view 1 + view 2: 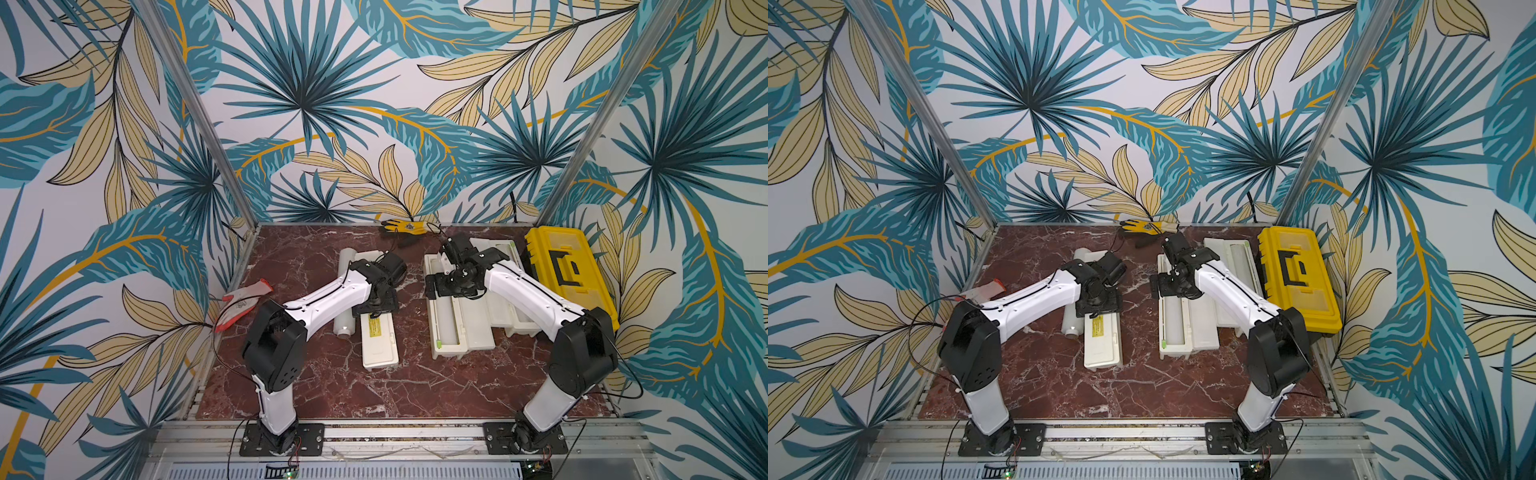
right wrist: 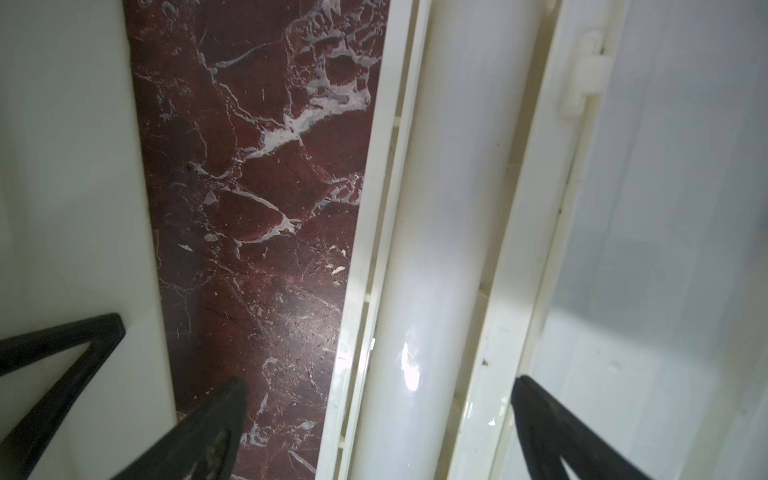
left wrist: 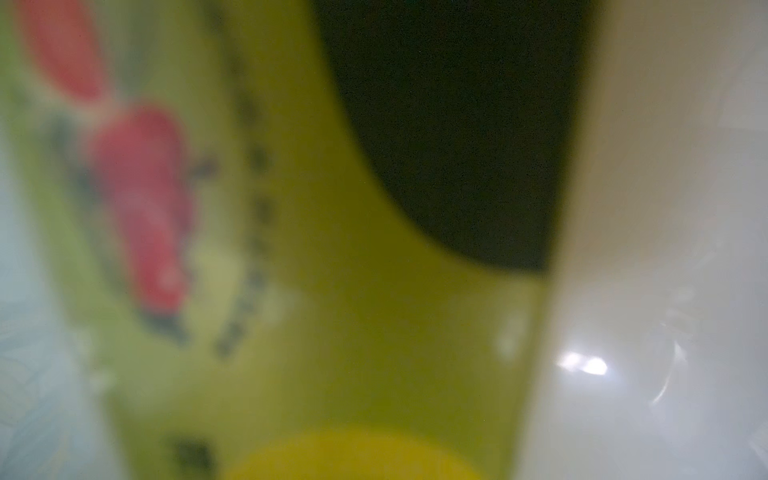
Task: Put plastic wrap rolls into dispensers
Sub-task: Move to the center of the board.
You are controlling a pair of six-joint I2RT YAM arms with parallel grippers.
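Plastic wrap roll (image 2: 436, 208): lies in the open dispenser (image 2: 536, 216), between the spread fingers (image 2: 199, 440) of our right end effector (image 2: 378, 382). Second roll (image 1: 343, 322): on the table (image 1: 332, 395), beside the closed dispenser (image 1: 380, 347) under our left end effector (image 1: 376, 305); whether that one is spread we cannot tell.

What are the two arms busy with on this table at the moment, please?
Loading is partway done. The right hand hangs open over the middle dispenser, which lies open with a roll already inside. The left hand is low over a closed dispenser with a yellow label. A loose roll lies on the table beside it, not yet loaded. A third dispenser lies open by the yellow toolbox.
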